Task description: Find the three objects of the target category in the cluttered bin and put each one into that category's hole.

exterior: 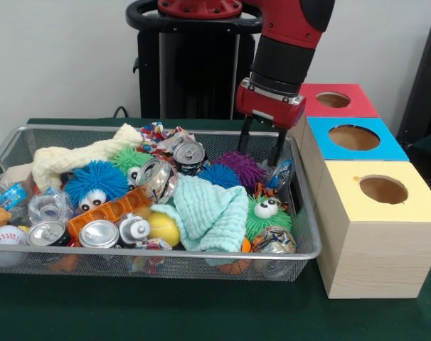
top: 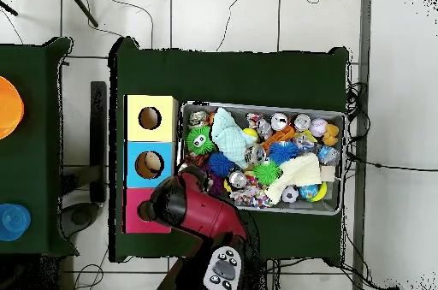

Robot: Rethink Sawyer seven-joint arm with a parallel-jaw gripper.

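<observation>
The wire mesh bin point(exterior: 166, 253) is full of clutter; it also shows in the overhead view point(top: 265, 106). One see-through bottle with a blue label point(exterior: 281, 174) lies at the bin's far right corner. Another labelled bottle point(exterior: 11, 196) and a crumpled clear one point(exterior: 50, 207) lie at the left end. My gripper point(exterior: 261, 148) hangs open and empty over the far right corner, above a purple spiky ball point(exterior: 241, 168), one fingertip point(exterior: 277, 158) just above the right bottle. The blue-topped box's hole point(exterior: 354, 137) is to its right. In the overhead view the arm point(top: 198, 211) hides the gripper.
A red-topped box point(exterior: 340, 99) and a yellow-topped box point(exterior: 383, 190) flank the blue one. The bin also holds drink cans point(exterior: 99, 234), spiky balls with googly eyes point(exterior: 96, 184), a green cloth point(exterior: 212, 211), a cream cloth and a baseball point(exterior: 7, 236).
</observation>
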